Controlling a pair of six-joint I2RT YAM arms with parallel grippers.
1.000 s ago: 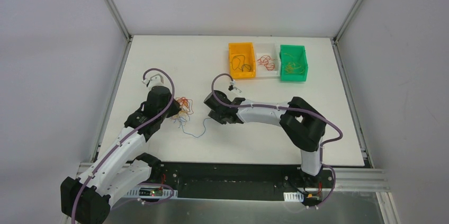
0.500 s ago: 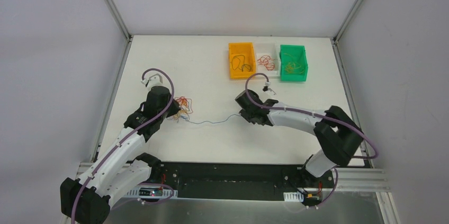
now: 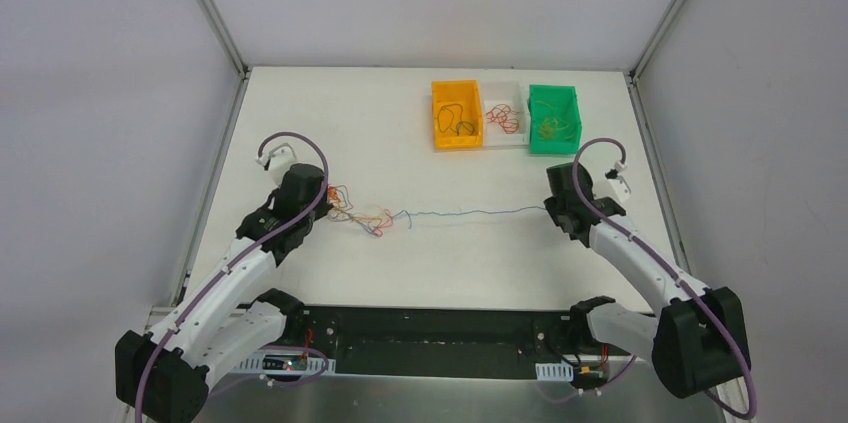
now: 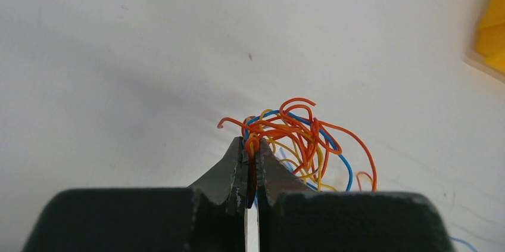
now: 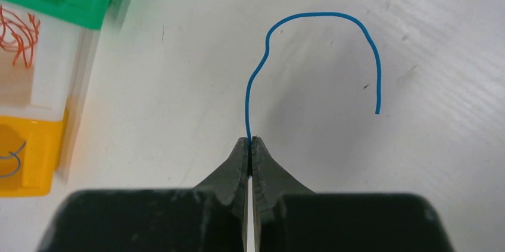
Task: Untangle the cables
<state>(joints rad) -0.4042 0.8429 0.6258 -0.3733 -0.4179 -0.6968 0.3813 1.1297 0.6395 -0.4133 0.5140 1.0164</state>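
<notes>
Twice over, clamped fully shut: with left tool (image 4: 251, 148) on the clump of cables (image 4: 298, 136) at the left of the tabletop (image 3: 400, 133), with right tool (image 5: 251, 145) on the blue cable (image 5: 309, 16) near the green bin (image 3: 553, 143), and held that strand taut between, seemingly to draw it free.

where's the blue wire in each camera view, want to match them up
Top external: the blue wire runs taut across mid-table, from the clump to the right gripper.
Left wrist: blue strands on the clump's right side, probably the same wire.
Right wrist: it arches up from the shut jaws.
Shared landmark: the orange bin, at the left wrist's right edge and the right wrist's lower left.
</notes>
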